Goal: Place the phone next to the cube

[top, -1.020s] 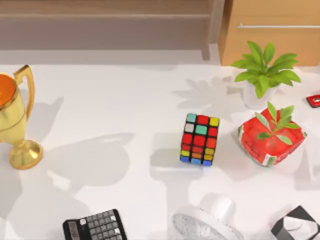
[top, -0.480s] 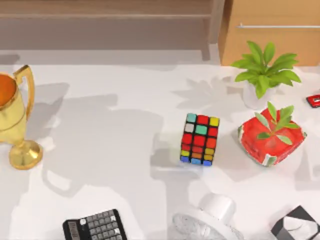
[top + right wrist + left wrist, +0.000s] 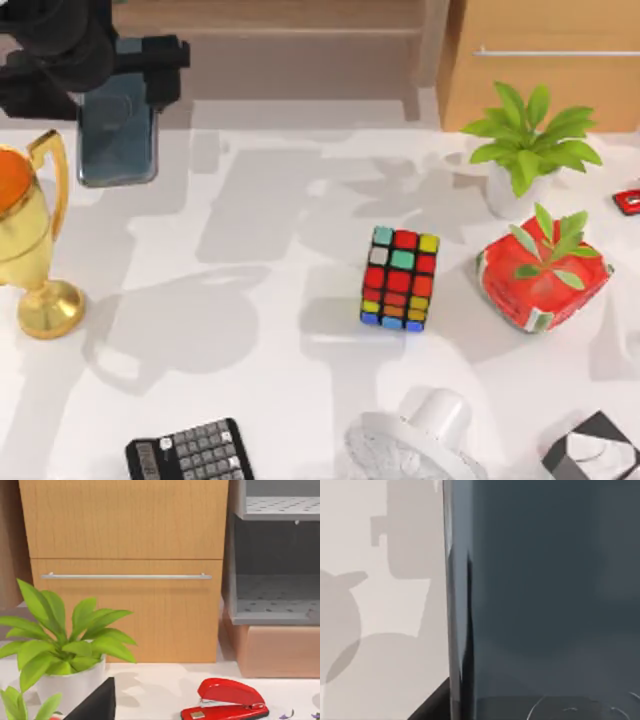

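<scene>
The phone (image 3: 118, 135), dark blue-grey glass with a thin rim, hangs above the table's far left corner, just behind the gold trophy. My left gripper (image 3: 112, 85) is shut on its upper end. In the left wrist view the phone (image 3: 545, 590) fills most of the picture. The cube (image 3: 400, 278), black-framed with coloured stickers, stands on the white table right of centre, well away from the phone. A black corner of my right gripper (image 3: 97, 705) shows in the right wrist view, off the table's far right side.
A gold trophy (image 3: 30, 240) stands at the left edge. A potted plant (image 3: 525, 150) and a red leafy box (image 3: 542, 275) sit right of the cube. Along the front edge are a black calculator (image 3: 190, 452), a white fan (image 3: 415, 445) and a black-and-white box (image 3: 595, 450). A red stapler (image 3: 225, 702) lies far right.
My left arm has come into the top view at the far left corner, carrying the phone. Its shadows have shifted across the table. The cube has not moved.
</scene>
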Motion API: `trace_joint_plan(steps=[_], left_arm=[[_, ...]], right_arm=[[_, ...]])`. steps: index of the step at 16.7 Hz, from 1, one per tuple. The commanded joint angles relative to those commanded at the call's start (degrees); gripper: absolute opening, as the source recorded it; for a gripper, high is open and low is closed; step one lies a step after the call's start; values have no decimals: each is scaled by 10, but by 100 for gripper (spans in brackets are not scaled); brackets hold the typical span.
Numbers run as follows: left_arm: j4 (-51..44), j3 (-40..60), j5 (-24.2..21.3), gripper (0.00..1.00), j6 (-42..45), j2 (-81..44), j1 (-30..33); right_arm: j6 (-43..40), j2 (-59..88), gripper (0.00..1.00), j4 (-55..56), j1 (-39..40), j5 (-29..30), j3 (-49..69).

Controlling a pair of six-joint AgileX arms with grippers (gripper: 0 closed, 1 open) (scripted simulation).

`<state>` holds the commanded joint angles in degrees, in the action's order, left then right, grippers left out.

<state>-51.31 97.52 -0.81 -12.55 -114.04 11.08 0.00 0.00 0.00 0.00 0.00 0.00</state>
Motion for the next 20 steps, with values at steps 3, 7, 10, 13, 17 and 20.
trace_joint_plan(steps=[3, 7, 10, 13, 17, 20], left_arm=[[-42, -2, -1, 0, -68, -31, 80], [-94, -14, 4, 0, -137, -56, 160], [-119, -21, 9, 0, -166, -64, 195], [-126, -23, 11, 0, -175, -66, 205], [-125, -22, 10, 0, -173, -64, 203], [-124, -21, 12, 0, -174, -63, 204]], right_arm=[[0, 0, 100, 0, 0, 0, 0], [0, 0, 100, 0, 0, 0, 0], [0, 0, 100, 0, 0, 0, 0], [0, 0, 100, 0, 0, 0, 0], [0, 0, 100, 0, 0, 0, 0], [0, 0, 100, 0, 0, 0, 0]])
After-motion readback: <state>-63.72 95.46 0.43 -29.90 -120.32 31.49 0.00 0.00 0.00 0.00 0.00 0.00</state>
